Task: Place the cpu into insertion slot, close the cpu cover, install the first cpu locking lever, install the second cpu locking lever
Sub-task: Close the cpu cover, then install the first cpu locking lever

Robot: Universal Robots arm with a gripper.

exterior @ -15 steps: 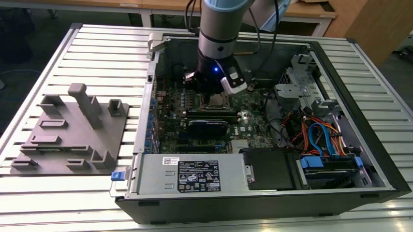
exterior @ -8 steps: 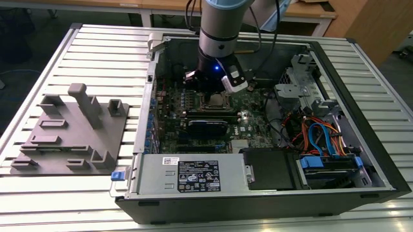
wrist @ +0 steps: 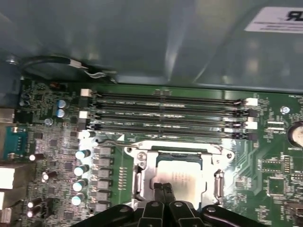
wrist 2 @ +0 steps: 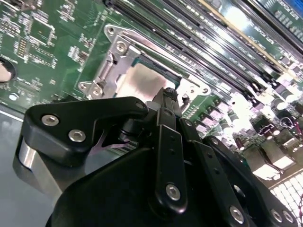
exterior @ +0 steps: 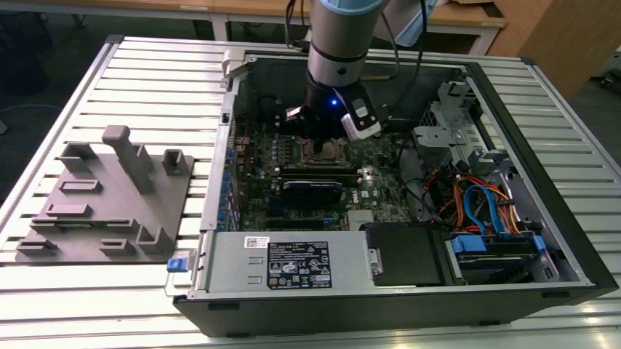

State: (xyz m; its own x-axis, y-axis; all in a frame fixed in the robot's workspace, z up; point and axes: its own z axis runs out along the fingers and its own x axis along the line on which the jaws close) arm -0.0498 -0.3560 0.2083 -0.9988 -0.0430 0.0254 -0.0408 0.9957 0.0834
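cpu (wrist: 180, 175) — where?
Seated in insertion slot (wrist: 180, 155), cpu cover (wrist: 175, 147) lying over it.
Gripper (wrist: 162, 190)?
Fingers together — tips at the cpu cover's edge, inside the open computer case (exterior: 388, 309).

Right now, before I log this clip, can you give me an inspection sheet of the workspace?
Surface: slatted metal table bearing an open computer case.
Job's things: cpu seated in the insertion slot; cpu cover lies down around it; whether the levers are latched is unclear.
Clutter: grey fixture tray on the exterior view's left.
Grippers: gripper shut, tips at the cover's edge.
Cables: orange and blue cables inside the case.
Surroundings: wooden desks behind the table.
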